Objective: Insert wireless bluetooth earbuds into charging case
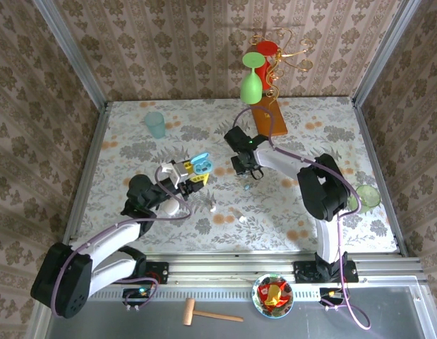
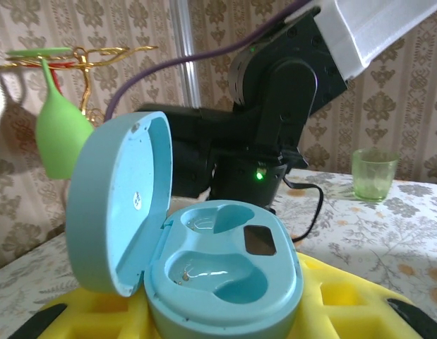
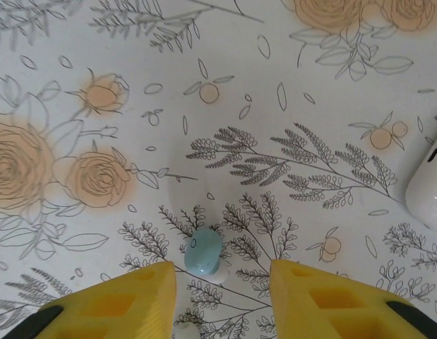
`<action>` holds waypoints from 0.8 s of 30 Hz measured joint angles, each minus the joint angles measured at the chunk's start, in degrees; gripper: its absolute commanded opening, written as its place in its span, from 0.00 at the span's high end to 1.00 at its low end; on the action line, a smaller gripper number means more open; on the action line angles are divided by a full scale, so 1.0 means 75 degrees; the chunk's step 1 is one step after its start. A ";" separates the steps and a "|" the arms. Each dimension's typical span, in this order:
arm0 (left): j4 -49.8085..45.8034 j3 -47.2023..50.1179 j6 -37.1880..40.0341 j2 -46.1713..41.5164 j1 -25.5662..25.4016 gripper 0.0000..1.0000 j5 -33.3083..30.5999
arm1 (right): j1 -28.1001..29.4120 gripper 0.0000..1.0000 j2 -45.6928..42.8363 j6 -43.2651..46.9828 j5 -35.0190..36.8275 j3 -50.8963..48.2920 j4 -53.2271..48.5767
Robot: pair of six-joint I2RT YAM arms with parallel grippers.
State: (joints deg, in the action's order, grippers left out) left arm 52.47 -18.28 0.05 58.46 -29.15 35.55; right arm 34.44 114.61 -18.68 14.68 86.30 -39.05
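The right end effector (image 3: 222,275) hangs released over the small pale blue glossy earbud (image 3: 204,251), near the middle of the table (image 3: 310,85). Lower straight, bring its 2 yellow fingers (image 3: 119,304) beside the bud, and close softly. The left end effector (image 2: 218,307) grasps the open pale blue plastic charging case (image 2: 225,272); hold it level.

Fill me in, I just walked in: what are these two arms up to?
The left gripper holds a pale blue charging case, open and empty. The right gripper hangs open over a pale blue earbud lying on the flowered table, straddling it but not yet gripping it.
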 measured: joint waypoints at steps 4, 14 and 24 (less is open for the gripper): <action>-0.0064 0.0017 0.0061 -0.0236 0.0000 0.79 -0.0152 | 0.0219 0.63 0.0434 -0.0207 0.0536 0.0460 -0.0425; -0.0425 0.0134 0.0201 -0.1020 0.0000 0.79 -0.0274 | 0.0673 0.65 0.1081 -0.0487 0.1416 0.0979 -0.1096; -0.0513 0.0134 0.0213 -0.1061 0.0000 0.79 -0.0318 | 0.0793 0.68 0.1539 -0.0516 0.1743 0.1405 -0.1341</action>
State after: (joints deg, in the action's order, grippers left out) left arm 48.62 -17.28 1.65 50.50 -29.15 33.17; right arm 40.38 126.15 -22.55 27.75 96.84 -49.10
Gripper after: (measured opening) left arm 0.360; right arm 0.327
